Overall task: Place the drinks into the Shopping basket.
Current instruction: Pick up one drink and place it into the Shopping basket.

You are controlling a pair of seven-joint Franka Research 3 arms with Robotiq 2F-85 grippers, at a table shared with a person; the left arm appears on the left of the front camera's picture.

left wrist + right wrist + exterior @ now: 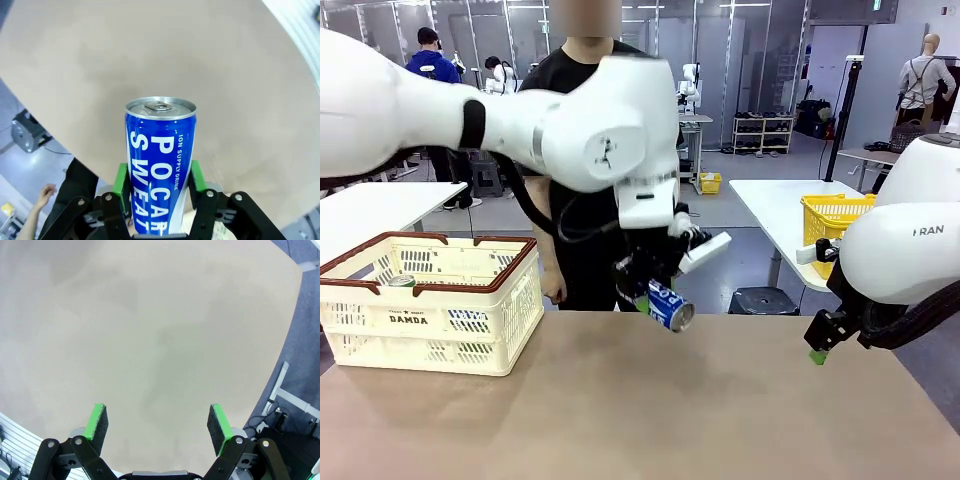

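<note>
A blue can with white "POCARI SWEAT" lettering [159, 160] sits between the green pads [120, 181] of my left gripper [157, 185], which is shut on it. From the front, that gripper [653, 290] holds the blue can [671, 306] tilted in the air above the table's far edge, right of the Shopping basket [430, 320]. The basket is cream-white with a brown-red rim and stands at the table's left. A can's metal top [400, 282] peeks up inside it. My right gripper [157, 422] is open over bare tabletop, well above it near the table's right edge [817, 340].
A person in black [582, 215] stands at the far side behind my left arm, with one hand [45, 192] hanging by the table edge. A yellow mesh basket [835, 215] rests on another table at the back right. The brown tabletop [620, 420] stretches between the basket and my right arm.
</note>
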